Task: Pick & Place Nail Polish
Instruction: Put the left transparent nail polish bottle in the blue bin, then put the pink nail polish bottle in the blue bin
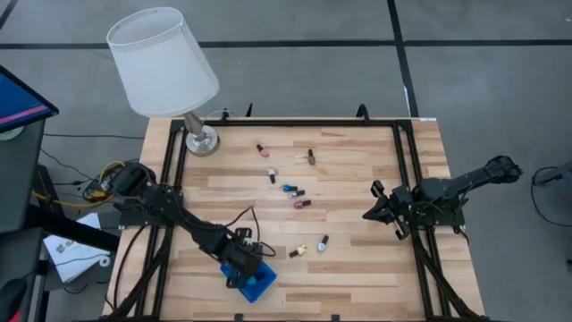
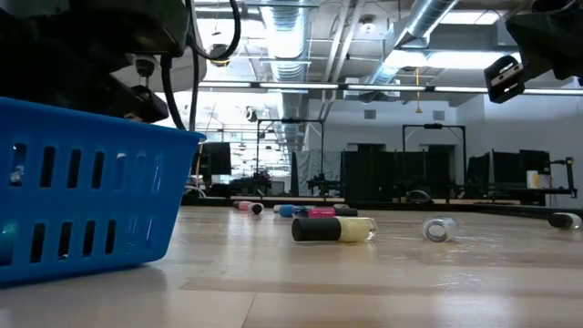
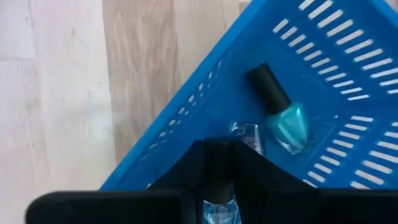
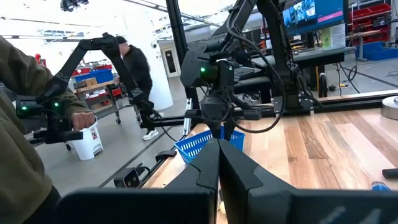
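High view: a light wooden counter [image 1: 357,259] in a black frame stands on a grey floor, with a white-shaded table lamp [image 1: 165,67] at its far left corner. The left pincer [image 1: 243,266] hangs over the blue basket [image 1: 261,290] at the near edge. The right pincer [image 1: 379,204] waits at the counter's right side, fingers pressed together and empty. Loose nail polish bottles [image 1: 299,204] lie scattered mid-counter, all on their sides, long axes pointing in varied directions; two lie near the basket, a yellow bottle [image 1: 298,251] and a clear one [image 1: 323,242].

Low view: the basket wall [image 2: 82,200] fills the left. The yellow bottle [image 2: 335,230] lies flat, long axis across the picture, dark cap to the left.

Left wrist view: the left pincer is clamped on the dark cap of a pale blue bottle [image 3: 219,208], held inside the basket, long axis in line with the fingers. A teal bottle [image 3: 283,118] lies inside the basket, cap away from the pincer.

Right wrist view: the right pincer's closed fingers [image 4: 211,171] point towards the left arm; people stand beyond the counter.

Handling: the bottles are judged light, rigid, smooth glass, prone to rolling and breakable. The narrow cap, taken across its width, gives the best hold.
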Controlling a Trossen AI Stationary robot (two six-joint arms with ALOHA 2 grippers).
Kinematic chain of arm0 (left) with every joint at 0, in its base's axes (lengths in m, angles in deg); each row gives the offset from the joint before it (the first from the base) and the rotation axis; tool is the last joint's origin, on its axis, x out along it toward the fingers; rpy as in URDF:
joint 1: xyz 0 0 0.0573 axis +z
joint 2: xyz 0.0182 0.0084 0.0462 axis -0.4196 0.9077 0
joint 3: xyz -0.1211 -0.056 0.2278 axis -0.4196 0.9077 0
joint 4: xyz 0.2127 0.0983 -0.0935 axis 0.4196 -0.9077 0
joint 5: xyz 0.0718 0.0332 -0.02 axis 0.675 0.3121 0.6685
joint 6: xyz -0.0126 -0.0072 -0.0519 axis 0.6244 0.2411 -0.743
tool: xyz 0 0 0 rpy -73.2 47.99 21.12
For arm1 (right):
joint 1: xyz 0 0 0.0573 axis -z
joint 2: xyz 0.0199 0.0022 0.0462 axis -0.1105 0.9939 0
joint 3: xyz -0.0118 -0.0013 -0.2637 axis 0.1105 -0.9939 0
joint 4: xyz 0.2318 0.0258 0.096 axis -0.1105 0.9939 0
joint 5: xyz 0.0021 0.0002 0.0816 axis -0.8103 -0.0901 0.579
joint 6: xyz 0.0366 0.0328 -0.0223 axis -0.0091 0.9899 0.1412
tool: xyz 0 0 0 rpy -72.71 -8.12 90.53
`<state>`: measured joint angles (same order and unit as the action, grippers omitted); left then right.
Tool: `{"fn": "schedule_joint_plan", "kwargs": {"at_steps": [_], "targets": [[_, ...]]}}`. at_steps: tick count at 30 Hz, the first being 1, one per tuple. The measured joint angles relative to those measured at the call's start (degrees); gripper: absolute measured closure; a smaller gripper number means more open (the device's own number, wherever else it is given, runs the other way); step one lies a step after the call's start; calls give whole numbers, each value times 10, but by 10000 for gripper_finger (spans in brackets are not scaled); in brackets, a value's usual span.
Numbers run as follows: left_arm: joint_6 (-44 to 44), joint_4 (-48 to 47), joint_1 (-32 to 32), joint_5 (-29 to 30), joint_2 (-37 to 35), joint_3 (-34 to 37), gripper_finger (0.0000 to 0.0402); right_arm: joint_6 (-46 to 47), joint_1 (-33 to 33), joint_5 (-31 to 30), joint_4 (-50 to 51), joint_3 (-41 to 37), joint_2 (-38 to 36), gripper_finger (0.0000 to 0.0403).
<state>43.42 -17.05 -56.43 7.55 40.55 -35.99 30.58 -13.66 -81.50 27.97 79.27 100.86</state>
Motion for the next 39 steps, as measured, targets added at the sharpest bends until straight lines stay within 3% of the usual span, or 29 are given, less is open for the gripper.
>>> {"fn": "schedule_joint_plan", "kwargs": {"at_steps": [6, 14, 18, 21, 25, 27, 29, 34, 39], "targets": [[2, 3, 13, -4, 0, 0, 340, 0, 0, 0, 0, 0, 0, 403], [2, 4, 13, -26, -23, -1, 250, 0, 0, 0, 0, 0, 0, 403], [-17, 4, 30, -52, -73, -1, 215, 0, 0, 0, 0, 0, 0, 403], [-41, 1, 66, -18, -141, -2, 210, 0, 0, 0, 0, 0, 0, 403], [-46, -12, 146, 85, -227, -3, 219, 0, 0, 0, 0, 0, 0, 403], [-1, -12, 201, 107, -257, -3, 221, 0, 0, 0, 0, 0, 0, 403], [71, -11, 265, 97, -271, -3, 220, 0, 0, 0, 0, 0, 0, 403], [206, -14, 446, 5, -267, -3, 201, 0, 0, 0, 0, 0, 0, 403], [238, -13, 588, -31, -225, -3, 182, 0, 0, 0, 0, 0, 0, 403]]}}
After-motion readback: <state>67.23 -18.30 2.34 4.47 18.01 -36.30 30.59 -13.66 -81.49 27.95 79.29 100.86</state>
